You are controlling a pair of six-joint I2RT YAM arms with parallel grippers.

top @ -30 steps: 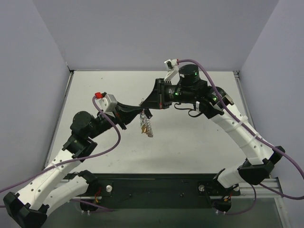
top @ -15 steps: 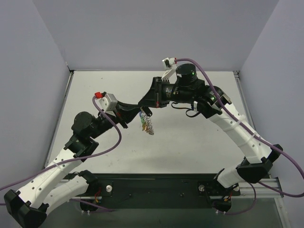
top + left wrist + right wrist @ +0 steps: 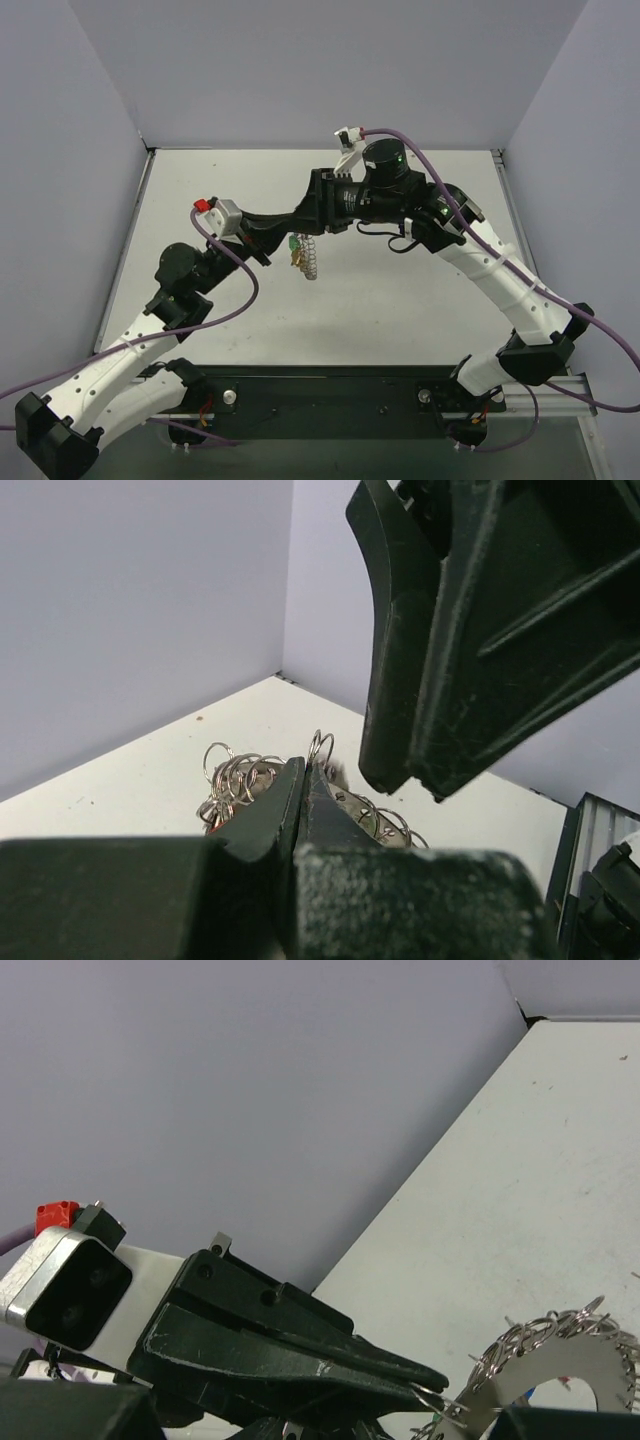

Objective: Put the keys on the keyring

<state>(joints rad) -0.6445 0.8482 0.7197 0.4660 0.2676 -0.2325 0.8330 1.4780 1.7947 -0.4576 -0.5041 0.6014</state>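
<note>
**Keyring pinched by one rim loop, hanging in the air**

The left gripper (image 3: 286, 233) is closed tight. Its tips nip one of the small wire loops on the rim of the keyring (image 3: 310, 262), which dangles below them over the middle of the table (image 3: 420, 290), apparently clear of the surface. Green and yellow keys (image 3: 294, 250) hang beside the ring, just under the tips. The ring looks light, stiff and slick, so it will likely swing and twist from a single loop. A steadier hold would be across its flat band. Just to its right, the right gripper (image 3: 306, 214) hovers over the ring with its fingers partly apart, clamping nothing that I can make out. In its wrist view the ring sits low, by one finger.
</note>
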